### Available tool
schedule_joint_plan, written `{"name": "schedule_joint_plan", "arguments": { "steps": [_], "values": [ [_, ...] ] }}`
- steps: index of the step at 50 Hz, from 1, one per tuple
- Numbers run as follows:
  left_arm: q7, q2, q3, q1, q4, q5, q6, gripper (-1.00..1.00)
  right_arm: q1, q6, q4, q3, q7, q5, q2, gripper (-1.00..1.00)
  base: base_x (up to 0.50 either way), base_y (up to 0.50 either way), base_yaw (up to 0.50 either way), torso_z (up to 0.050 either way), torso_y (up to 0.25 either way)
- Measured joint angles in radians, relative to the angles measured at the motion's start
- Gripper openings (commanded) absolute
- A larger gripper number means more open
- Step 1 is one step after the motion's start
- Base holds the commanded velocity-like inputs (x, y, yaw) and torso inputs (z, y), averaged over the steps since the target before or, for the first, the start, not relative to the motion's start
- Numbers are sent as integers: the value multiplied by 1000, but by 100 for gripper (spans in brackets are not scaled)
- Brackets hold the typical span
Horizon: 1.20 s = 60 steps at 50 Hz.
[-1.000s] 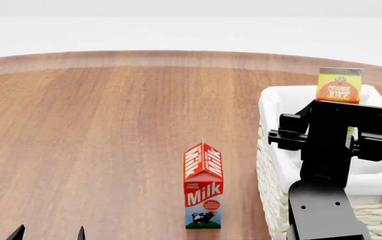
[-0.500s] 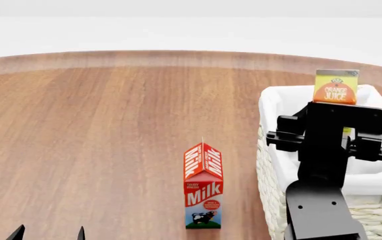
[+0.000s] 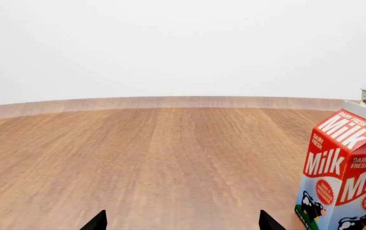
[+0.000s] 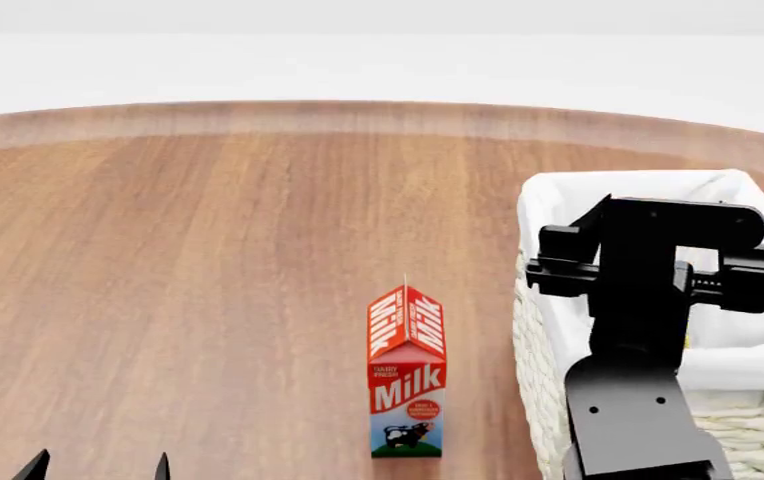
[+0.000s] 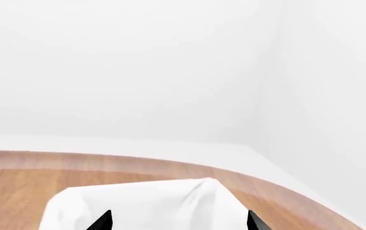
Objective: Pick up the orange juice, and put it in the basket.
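The orange juice carton shows in no view; it is hidden. The cream-white wicker basket (image 4: 532,300) with its white liner stands at the table's right. My right gripper (image 4: 669,262) hangs over the basket's inside. In the right wrist view its two dark fingertips are wide apart with only the white liner (image 5: 138,203) between them, so my right gripper (image 5: 177,221) is open and empty. My left gripper (image 4: 98,466) is low at the near left, open and empty, as the left wrist view (image 3: 177,221) also shows.
A red and white Milk carton (image 4: 406,372) stands upright just left of the basket; it also shows in the left wrist view (image 3: 346,177). The round wooden table's far edge (image 4: 355,108) curves across the back. My right arm covers much of the basket's inside.
The orange juice carton stood up above my right gripper over the basket, sank slightly, and is now out of sight. The right gripper has shifted a little left.
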Motion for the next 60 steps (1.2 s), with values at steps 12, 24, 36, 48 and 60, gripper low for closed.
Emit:
{"name": "schedule_joint_plan", "arguments": {
  "steps": [12,24,36,48,60],
  "values": [
    [-2,-1,2,-1,0,-1,1,100,-29,34,-107,-3,-1,8,8,100,0,0,0,1,0],
    [-4,-3,4,-1,-1,-3,2,100,-91,80,-295,0,-6,34,36,100,0,0,0,0,0],
    [-5,-4,7,-2,-1,-4,3,100,-155,132,-487,3,-5,61,70,100,0,0,0,0,0],
    [-7,-6,9,-3,-1,-6,4,100,-231,184,-694,10,4,95,107,100,0,0,0,0,0],
    [-9,-7,11,-4,-1,-7,4,100,-300,220,-870,21,13,128,140,100,0,0,0,0,0]
  ]
}}
